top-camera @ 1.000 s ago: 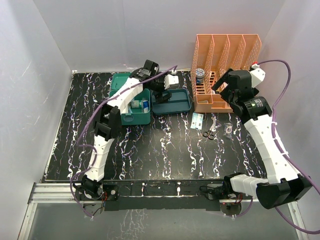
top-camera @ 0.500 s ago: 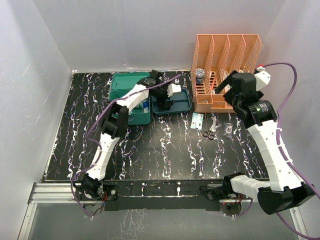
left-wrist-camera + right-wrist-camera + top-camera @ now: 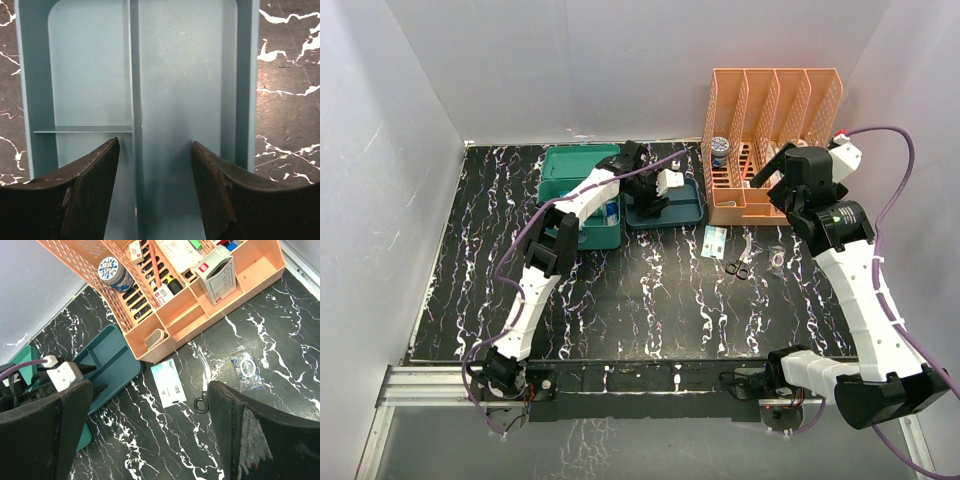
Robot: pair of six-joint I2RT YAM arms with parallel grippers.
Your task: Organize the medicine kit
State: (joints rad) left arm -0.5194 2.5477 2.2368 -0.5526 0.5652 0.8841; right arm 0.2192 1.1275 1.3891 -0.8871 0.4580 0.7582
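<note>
— Top external first: finds the teal-green rectangular plastic medicine kit [image 3: 603, 236] at the back left of the black marbled table [image 3: 650, 300], lid up, with a couple of small bottles [image 3: 609, 210] inside. Counts as barely begun?

— Looks early, yes. Leaves a flat blue-and-white packet [image 3: 714, 240], small scissors [image 3: 739, 267] and a clear bagged item [image 3: 777, 260] loose in front of the orange slotted plastic rack [image 3: 775, 110].

— And the left gripper [image 3: 154, 145]?

— Hangs half open and closing just over the shallow blue-teal divided tray [image 3: 185, 75] beside the kit, gripping nothing. Shows only bare compartments below.

— Right gripper [image 3: 150, 385]?

— Spread wide and likewise empty, up near the rack. Probably means gripping the tray's divider with the left gripper next, then refitting the tray and shutting the lid.
</note>
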